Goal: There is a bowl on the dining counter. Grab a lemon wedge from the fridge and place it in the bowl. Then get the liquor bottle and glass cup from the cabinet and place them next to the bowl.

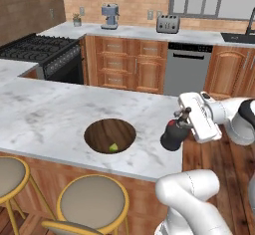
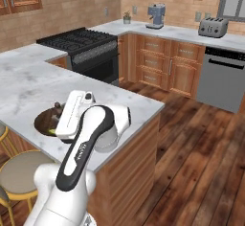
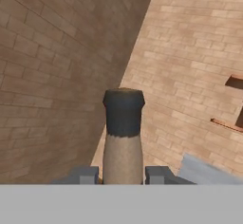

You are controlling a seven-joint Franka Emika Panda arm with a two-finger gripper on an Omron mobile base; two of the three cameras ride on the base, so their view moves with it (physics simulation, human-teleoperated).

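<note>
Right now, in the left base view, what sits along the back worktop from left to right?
Small potted plant → blue coffee machine → toaster → sink faucet.

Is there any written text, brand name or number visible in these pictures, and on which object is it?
"FRANKA": probably this, in small grey letters along the dark band of the robot arm; too blurred to be sure.
No readable text on the liquor bottle, coffee machine or toaster.
</note>
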